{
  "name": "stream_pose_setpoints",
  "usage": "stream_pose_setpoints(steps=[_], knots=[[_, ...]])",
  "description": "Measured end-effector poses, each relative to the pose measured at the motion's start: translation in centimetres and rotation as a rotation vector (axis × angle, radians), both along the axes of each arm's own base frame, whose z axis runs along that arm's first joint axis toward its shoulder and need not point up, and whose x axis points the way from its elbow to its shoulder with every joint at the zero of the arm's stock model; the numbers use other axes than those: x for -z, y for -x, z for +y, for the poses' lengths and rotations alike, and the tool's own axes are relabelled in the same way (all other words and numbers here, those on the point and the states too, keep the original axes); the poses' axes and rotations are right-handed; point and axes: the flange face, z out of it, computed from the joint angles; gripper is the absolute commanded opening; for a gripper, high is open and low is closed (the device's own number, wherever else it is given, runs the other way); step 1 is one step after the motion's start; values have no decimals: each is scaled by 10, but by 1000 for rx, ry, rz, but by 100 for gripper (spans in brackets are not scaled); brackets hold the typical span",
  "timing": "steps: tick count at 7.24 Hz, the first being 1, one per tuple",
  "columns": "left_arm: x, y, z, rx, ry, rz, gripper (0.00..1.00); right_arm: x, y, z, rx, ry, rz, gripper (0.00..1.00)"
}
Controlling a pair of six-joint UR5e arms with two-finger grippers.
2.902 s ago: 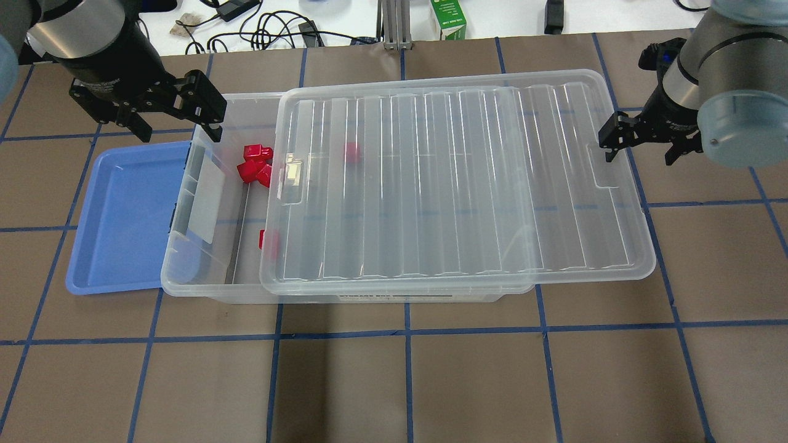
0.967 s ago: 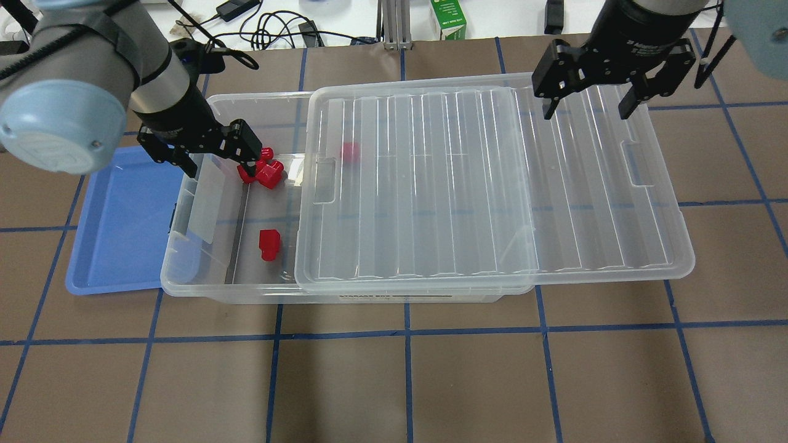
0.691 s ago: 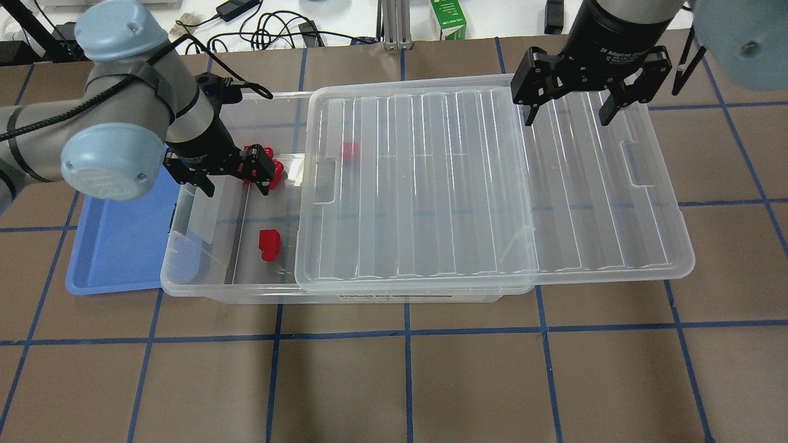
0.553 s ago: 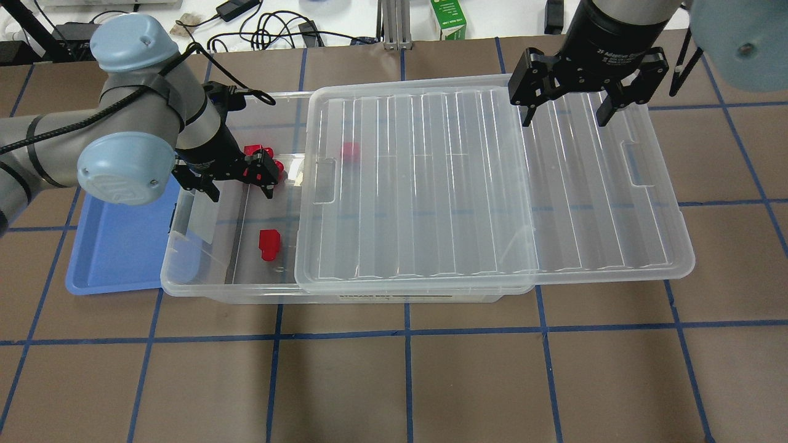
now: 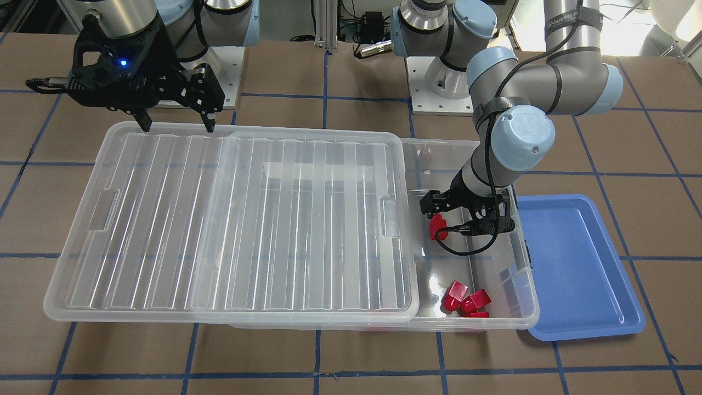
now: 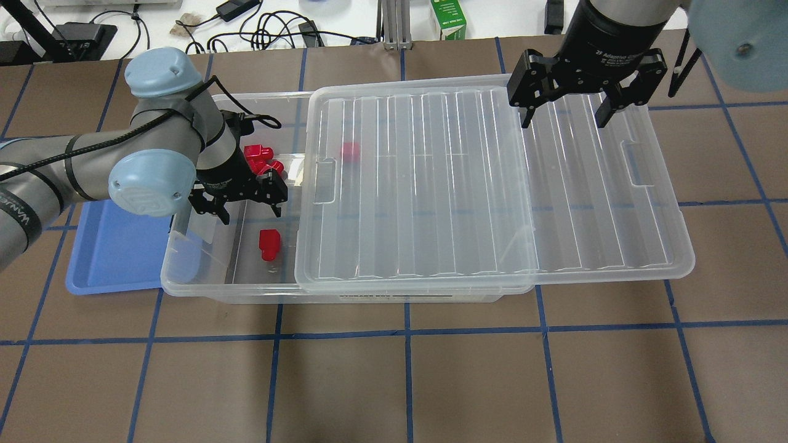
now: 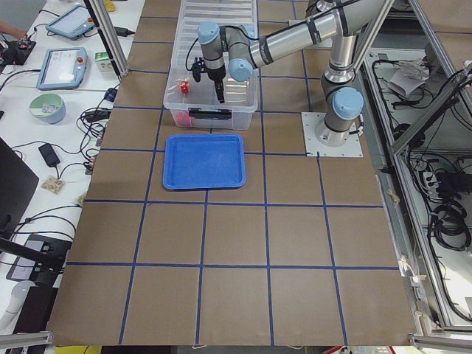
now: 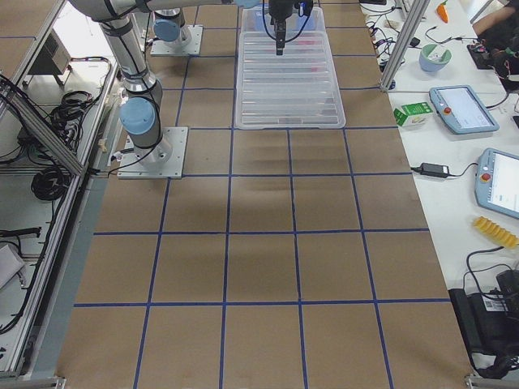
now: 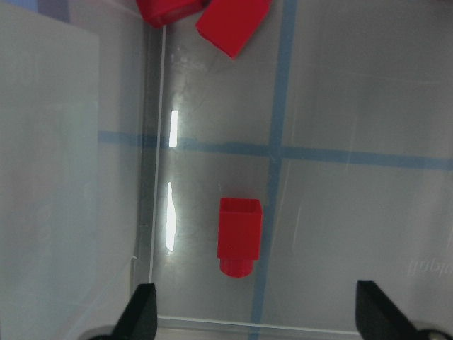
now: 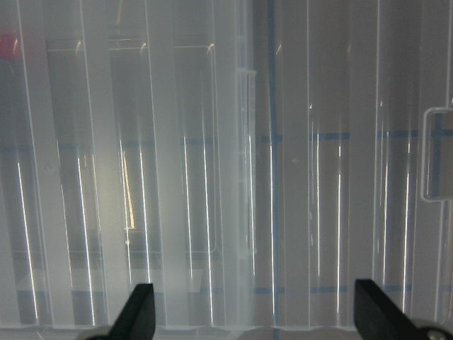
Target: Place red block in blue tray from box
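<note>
The box (image 6: 203,288) is a clear bin whose ribbed lid (image 6: 492,184) is slid to the right, leaving its left end uncovered. A lone red block (image 6: 268,244) lies knob-forward on the bin floor there; it also shows in the front view (image 5: 439,226) and the left wrist view (image 9: 239,234). My left gripper (image 6: 246,208) is open and empty, at about rim height over the uncovered end, just behind the block (image 9: 258,319). My right gripper (image 6: 566,114) is open and empty above the lid's far part (image 10: 256,319). The blue tray (image 6: 117,252) lies empty against the bin's left end.
A cluster of other red blocks (image 6: 261,159) lies at the bin's far left corner. One more red block (image 6: 350,152) shows through the lid. A green carton (image 6: 448,19) and cables lie beyond the table's far edge.
The lid has slid to the right. My left gripper came down over the bin past the cluster toward the lone block. My right gripper moved from the lid's right edge to above its far part.
</note>
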Motion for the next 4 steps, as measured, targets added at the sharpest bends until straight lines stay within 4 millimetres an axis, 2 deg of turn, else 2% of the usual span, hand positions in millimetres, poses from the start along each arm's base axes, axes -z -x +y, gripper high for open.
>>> stream_pose_setpoints(steps=[2, 4], knots=[[23, 3, 7, -13, -25, -3, 100, 0, 1, 0, 1, -1, -3, 100], [37, 4, 11, -13, -50, -3, 100, 0, 0, 0, 1, 0, -4, 100]])
